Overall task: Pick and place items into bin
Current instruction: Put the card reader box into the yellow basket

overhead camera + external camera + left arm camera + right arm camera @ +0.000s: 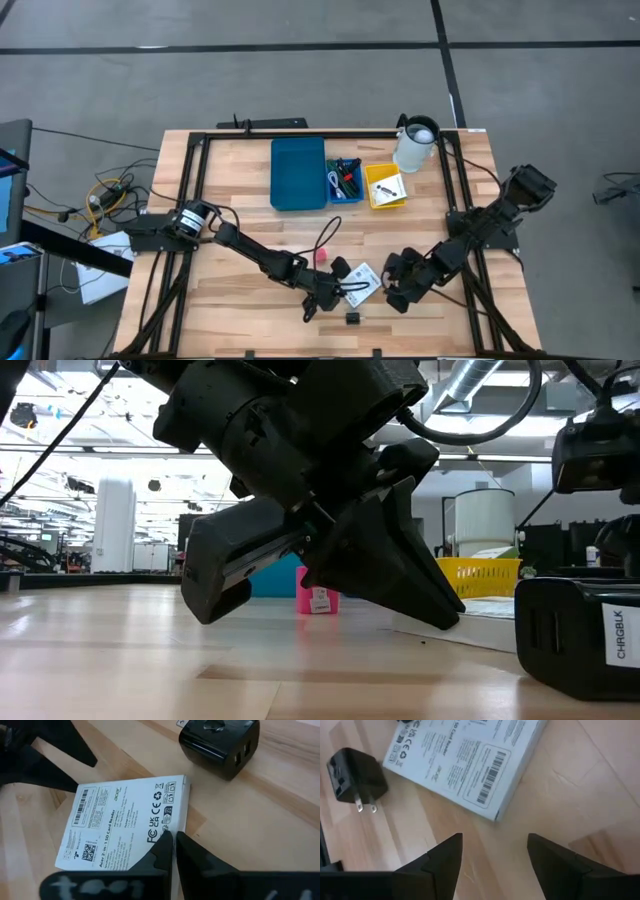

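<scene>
The white printed card (362, 277) lies flat on the wooden bench (240, 215), and it serves here as the landmark. It is a small box with barcodes and fine print, and nothing is holding it.

The left tool (170, 842) is low at one short edge of the card. Its two fingers are pressed together, with nothing between them, and the tips are right at that edge or touching it; I cannot tell which. In the low view the same tool (330, 575) hangs close above the bench surface.

The right tool (495, 852) is on the other side of the card, just beside one corner of it. Its fingers (442, 857) are spread wide and they hold nothing; only bare wood shows between them.

The tiny black block (352, 318) is a plug charger with two metal prongs. It lies on the bench near the card, on the side toward the front edge of the bench, apart from both tools. The tiny pink-red piece (322, 255) stands near the card on the side of the left arm.

Well beyond the card, toward the back of the bench, stands the blue bin (298, 173). Next to it is a smaller blue tray (345, 195) with pen-like sticks (348, 178) inside, then a yellow tray (385, 188), then the white jug (415, 146)
</scene>
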`<act>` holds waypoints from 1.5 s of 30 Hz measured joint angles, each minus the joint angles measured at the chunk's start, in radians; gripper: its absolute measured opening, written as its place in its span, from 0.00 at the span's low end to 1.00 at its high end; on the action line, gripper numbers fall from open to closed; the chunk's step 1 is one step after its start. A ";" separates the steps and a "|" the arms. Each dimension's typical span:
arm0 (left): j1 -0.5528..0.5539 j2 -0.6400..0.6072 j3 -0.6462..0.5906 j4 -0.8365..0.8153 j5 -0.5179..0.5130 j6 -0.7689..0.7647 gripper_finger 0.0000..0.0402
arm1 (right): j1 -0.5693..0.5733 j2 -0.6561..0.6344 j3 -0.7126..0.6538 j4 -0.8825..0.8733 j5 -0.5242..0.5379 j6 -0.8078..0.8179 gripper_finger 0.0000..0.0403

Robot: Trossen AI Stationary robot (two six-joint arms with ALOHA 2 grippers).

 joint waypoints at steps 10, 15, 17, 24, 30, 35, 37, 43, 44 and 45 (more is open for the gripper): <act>-0.008 0.000 0.000 0.000 0.009 -0.076 0.00 | -0.036 0.044 0.005 0.064 -0.022 -0.054 0.55; -0.028 0.000 0.000 0.000 0.016 -0.126 0.00 | -0.036 0.034 0.003 0.065 -0.023 -0.063 0.55; -0.038 0.000 0.000 0.000 0.023 -0.140 0.00 | -0.036 0.030 0.003 0.063 -0.023 -0.063 0.55; -0.066 0.000 0.000 0.000 0.020 -0.192 0.00 | -0.036 0.030 0.003 0.064 -0.023 -0.083 0.55; -0.071 0.000 0.000 0.002 -0.030 -0.199 0.00 | -0.057 0.029 0.002 0.063 -0.002 -0.103 0.55; -0.076 0.000 0.000 0.002 -0.043 -0.200 0.00 | -0.077 0.029 0.002 0.062 0.004 -0.125 0.55; -0.084 0.001 0.000 0.002 -0.061 -0.201 0.00 | -0.083 0.029 0.002 0.062 0.004 -0.137 0.55; -0.110 0.004 0.000 -0.004 -0.132 -0.203 0.00 | -0.095 0.029 0.002 0.059 0.008 -0.143 0.55; -0.113 0.004 0.000 -0.004 -0.139 -0.206 0.00 | -0.095 0.029 0.002 0.058 0.010 -0.143 0.55; -0.113 0.004 0.000 -0.004 -0.143 -0.209 0.00 | -0.096 0.029 0.002 0.058 0.010 -0.144 0.55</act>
